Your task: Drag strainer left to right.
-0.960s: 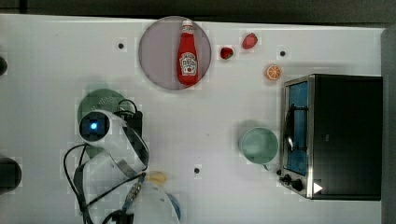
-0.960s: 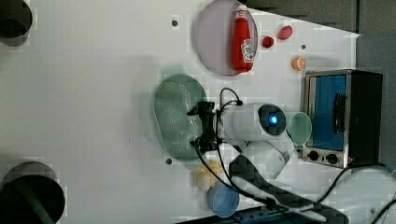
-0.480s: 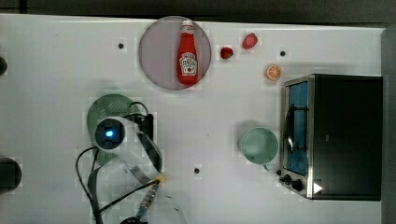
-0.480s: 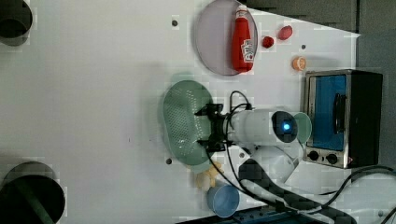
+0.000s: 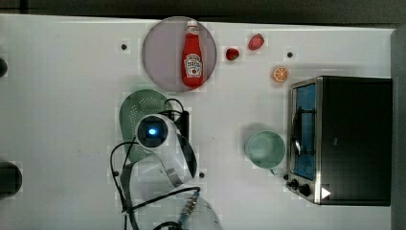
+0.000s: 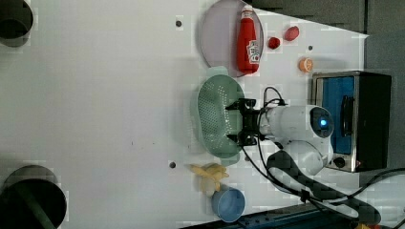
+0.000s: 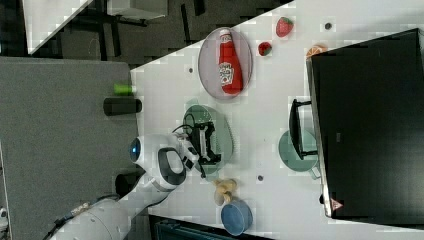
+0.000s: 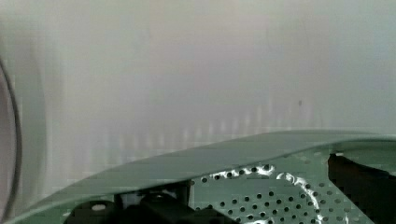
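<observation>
The pale green, hole-dotted strainer [image 5: 135, 106] lies on the white table just below the plate in the top view, partly under my arm. The left view shows the strainer [image 6: 213, 114] whole, with my gripper [image 6: 235, 122] reaching into its bowl from the left view's right. The two black fingers [image 6: 235, 105] stand wide apart inside the bowl, open, with nothing pinched between them. The right view shows the gripper [image 7: 214, 141] over the strainer [image 7: 226, 134]. Close up in the wrist view, the strainer's rim [image 8: 224, 156] curves in front of a dark finger [image 8: 359, 184].
A grey-pink plate [image 5: 160, 52] carries a ketchup bottle [image 5: 193, 60]. A mint cup [image 5: 265, 148] sits beside the toaster oven [image 5: 349, 139]. Two strawberries [image 5: 255, 41] and an orange slice [image 5: 280, 74] lie near the far edge. A banana [image 6: 208, 172] and blue bowl [image 6: 228, 204] sit near the arm's base.
My gripper and the strainer have slid together toward the top view's right, closer to the spot below the plate. The fingers have stayed open.
</observation>
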### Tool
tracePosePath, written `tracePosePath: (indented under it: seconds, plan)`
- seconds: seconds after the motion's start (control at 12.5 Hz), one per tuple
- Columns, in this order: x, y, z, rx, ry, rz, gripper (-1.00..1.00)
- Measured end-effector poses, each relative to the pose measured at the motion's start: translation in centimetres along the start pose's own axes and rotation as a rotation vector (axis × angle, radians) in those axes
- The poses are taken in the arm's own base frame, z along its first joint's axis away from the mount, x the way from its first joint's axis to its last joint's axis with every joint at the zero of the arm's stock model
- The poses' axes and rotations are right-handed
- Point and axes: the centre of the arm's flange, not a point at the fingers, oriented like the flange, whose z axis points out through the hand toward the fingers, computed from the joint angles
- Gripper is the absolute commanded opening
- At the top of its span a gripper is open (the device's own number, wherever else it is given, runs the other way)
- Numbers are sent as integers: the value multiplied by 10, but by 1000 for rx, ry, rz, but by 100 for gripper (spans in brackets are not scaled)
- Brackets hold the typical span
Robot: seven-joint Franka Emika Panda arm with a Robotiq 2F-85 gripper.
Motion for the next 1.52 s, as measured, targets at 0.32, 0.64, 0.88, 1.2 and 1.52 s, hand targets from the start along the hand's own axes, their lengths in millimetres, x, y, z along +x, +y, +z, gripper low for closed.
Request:
tracePosePath:
  seconds: [0.32, 0.64, 0.88, 1.2, 1.52]
  plan:
    - [68, -7, 12, -33, 44, 13, 100]
    - [144, -6, 17, -46, 73, 60, 100]
    - [169, -1, 17, -47, 92, 73, 100]
    - [185, -5, 11, -22, 96, 48, 100]
    - [188, -6, 5, -21, 97, -112, 100]
